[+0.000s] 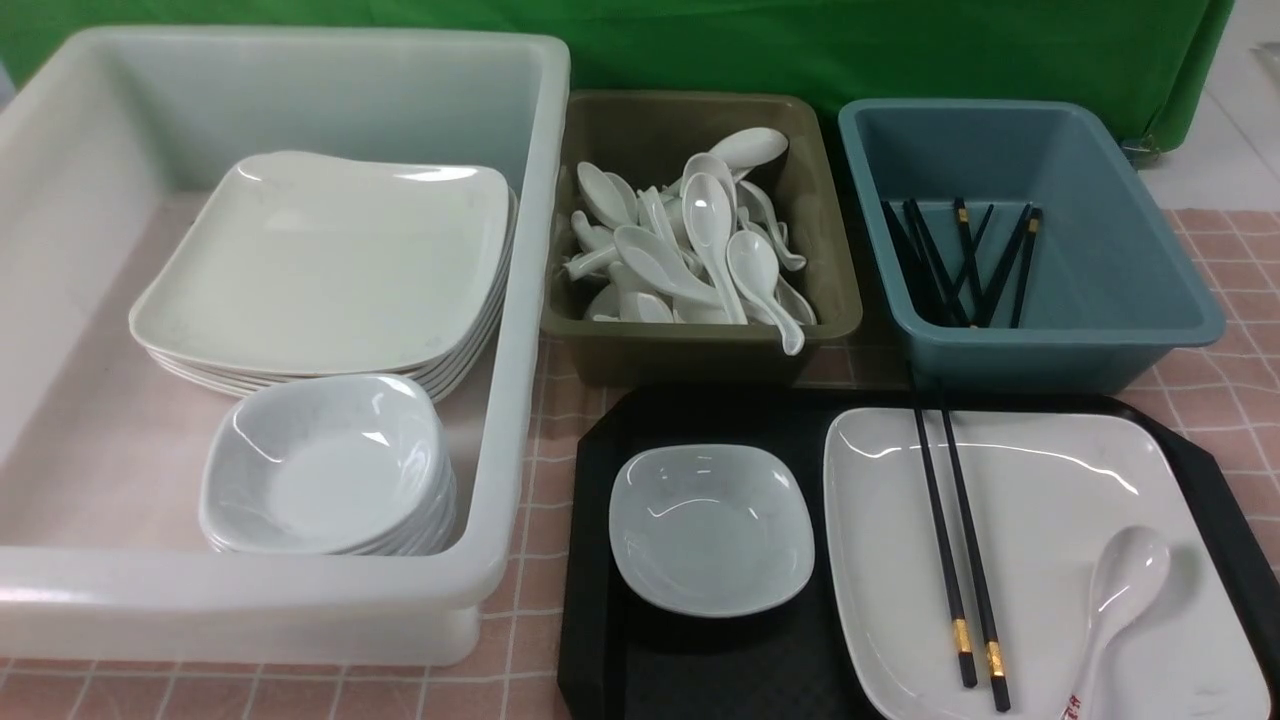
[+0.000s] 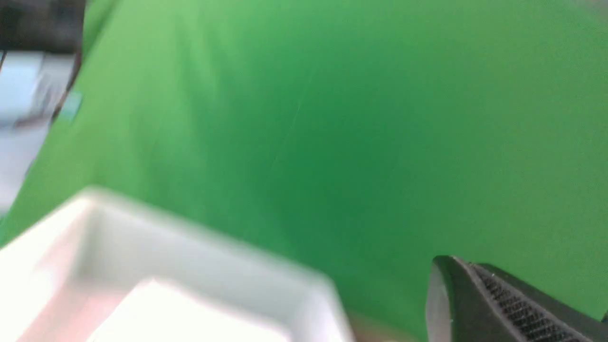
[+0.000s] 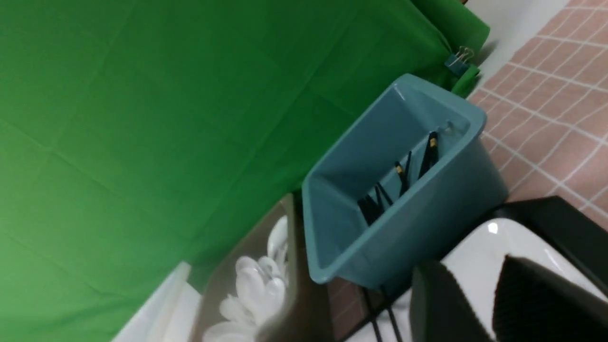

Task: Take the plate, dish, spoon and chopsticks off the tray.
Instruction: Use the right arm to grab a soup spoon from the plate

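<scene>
We looked across a table covered in a pink cloth checked with thin white lines, and a green backdrop hung along its far edge. In the right wrist view a binder clip pinched the green fabric at its corner.

The black tray sat nearest us, right of centre. The dish stood on the tray's left half, apart from the plate, which filled the right half. The chopsticks lay side by side across the plate, with their gold-banded thick ends toward us and their thin tips past the plate's far rim, close to the base of the blue bin. The spoon rested bowl-up on the plate's near right part, right of the chopsticks, its red-printed handle running to the bottom of the front view.

Behind the tray, the blue bin held more black chopsticks. The olive bin beside it held a heap of white spoons. A large white tub on the left held a stack of plates and, nearer us, a stack of dishes.

Neither arm appeared in the front view. The left gripper showed only one finger against the backdrop, to the right of the tub's corner. It was closed and we saw nothing in it. The right gripper hung back on our side, its fingers parted and empty.
</scene>
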Controlling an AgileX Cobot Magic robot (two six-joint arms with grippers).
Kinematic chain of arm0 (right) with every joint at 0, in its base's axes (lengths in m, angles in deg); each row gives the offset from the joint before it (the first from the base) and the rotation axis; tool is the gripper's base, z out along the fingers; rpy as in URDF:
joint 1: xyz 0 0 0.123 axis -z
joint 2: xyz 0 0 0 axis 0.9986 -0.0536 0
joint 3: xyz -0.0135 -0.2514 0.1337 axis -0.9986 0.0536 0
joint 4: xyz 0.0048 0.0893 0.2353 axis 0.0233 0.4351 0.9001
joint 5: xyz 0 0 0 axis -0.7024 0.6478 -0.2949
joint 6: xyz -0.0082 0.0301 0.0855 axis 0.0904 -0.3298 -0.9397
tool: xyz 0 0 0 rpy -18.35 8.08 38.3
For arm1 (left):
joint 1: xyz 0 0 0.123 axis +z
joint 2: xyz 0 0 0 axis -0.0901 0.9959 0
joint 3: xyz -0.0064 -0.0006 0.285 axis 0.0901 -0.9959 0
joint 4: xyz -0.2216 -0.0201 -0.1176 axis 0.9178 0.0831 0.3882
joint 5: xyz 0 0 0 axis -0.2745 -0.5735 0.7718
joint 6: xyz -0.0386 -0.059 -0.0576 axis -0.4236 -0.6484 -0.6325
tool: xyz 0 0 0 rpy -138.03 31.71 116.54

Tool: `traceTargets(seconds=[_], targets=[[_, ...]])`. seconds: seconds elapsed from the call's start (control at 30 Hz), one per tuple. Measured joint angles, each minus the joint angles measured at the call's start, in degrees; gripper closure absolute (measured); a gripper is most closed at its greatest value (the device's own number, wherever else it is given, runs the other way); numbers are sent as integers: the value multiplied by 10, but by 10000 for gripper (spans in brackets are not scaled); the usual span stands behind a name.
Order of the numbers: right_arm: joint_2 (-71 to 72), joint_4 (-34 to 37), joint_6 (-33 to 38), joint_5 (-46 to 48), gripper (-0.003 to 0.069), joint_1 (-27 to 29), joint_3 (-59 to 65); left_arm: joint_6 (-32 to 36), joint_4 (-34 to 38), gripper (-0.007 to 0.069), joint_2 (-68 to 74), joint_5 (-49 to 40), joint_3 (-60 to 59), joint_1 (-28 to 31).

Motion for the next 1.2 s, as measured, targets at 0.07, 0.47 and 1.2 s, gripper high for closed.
traceTargets(seconds=[0.07,0.47,1.2], targets=[[0,1,-1,3,416,-5,-1,53,20,603,59,-91,50,0],[-278,-13,211,473,627,-169,-340,268,132,625,383,-324,150,-27],[-863,-63,242,555,211,-120,-542,301,45,636,651,-222,333,-515]])
